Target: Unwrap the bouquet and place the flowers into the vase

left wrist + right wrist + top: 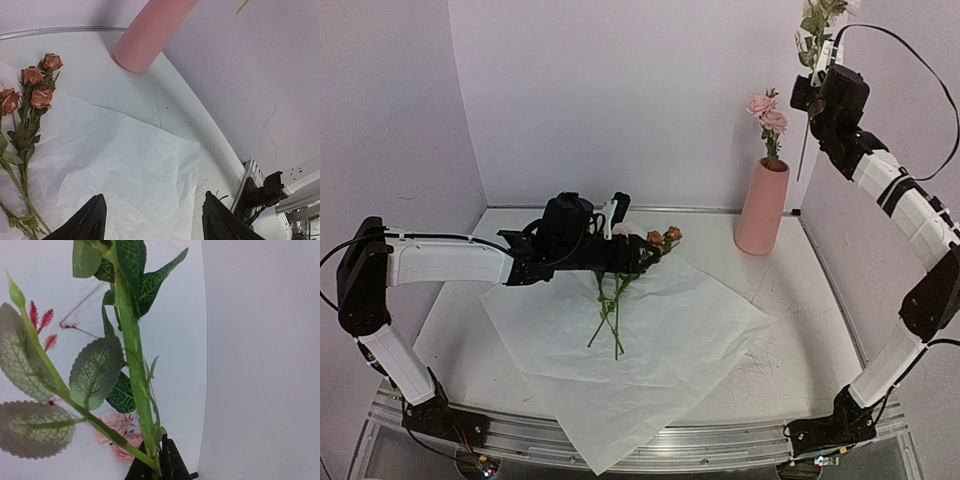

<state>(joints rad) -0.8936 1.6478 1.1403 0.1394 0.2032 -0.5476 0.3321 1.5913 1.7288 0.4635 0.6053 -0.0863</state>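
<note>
So the right gripper (158, 465) is clamping tight on a flimsy, featherweight stem (136, 365) up above the vase (762, 210) (bare stalk's probably the safest hold), left gripper (152, 217) hovering open by the remaining flowers (41, 97).

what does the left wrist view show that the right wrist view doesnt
Only the left wrist view: the open left gripper over the spread white paper, brownish roses lying on it, and the vase standing on the table.

Only the right wrist view: the right gripper shut on a green stem with veined leaves, and pink roses behind.

Both: the pale wall and each camera's own dark fingers. No single flower shows in both.
</note>
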